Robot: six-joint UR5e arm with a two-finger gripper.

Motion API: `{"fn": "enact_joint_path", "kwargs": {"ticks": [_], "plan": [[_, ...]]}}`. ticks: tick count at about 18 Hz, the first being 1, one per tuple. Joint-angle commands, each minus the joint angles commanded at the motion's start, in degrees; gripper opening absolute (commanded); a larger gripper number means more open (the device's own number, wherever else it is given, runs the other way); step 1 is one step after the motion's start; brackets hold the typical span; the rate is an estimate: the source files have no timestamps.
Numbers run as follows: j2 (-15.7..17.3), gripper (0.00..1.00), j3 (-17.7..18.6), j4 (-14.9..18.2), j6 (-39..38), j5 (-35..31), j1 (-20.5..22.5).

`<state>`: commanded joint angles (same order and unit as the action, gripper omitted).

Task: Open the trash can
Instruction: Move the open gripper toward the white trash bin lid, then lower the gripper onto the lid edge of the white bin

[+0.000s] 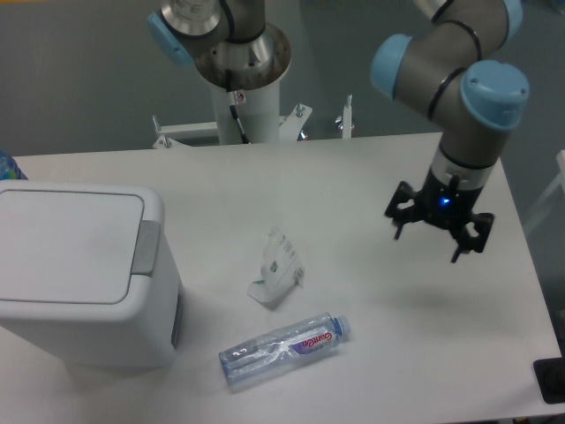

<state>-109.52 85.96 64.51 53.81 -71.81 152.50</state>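
Note:
The trash can [79, 274] is a large white boxy bin at the table's left side, its flat lid down and a grey push tab [146, 250] on its right edge. My gripper [431, 237] hangs above the right part of the table, far from the bin, fingers spread open with nothing between them.
A crumpled white carton [279, 268] lies near the table's middle. A clear plastic bottle [282, 348] with a blue cap lies on its side in front of it. The arm's base column [243, 71] stands at the back. A dark object [552, 378] sits at the right front corner.

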Motion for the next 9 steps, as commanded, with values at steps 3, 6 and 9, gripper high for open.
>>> {"fn": "enact_joint_path", "kwargs": {"ticks": [3,6,9], "plan": [[1.49,1.0,-0.09,-0.18,-8.27,4.12,-2.2],[3.25,1.0,0.17,-0.26,-11.0,11.15,-2.73],[5.71,1.0,0.17,-0.26,-16.45,12.83,-6.06]]}}
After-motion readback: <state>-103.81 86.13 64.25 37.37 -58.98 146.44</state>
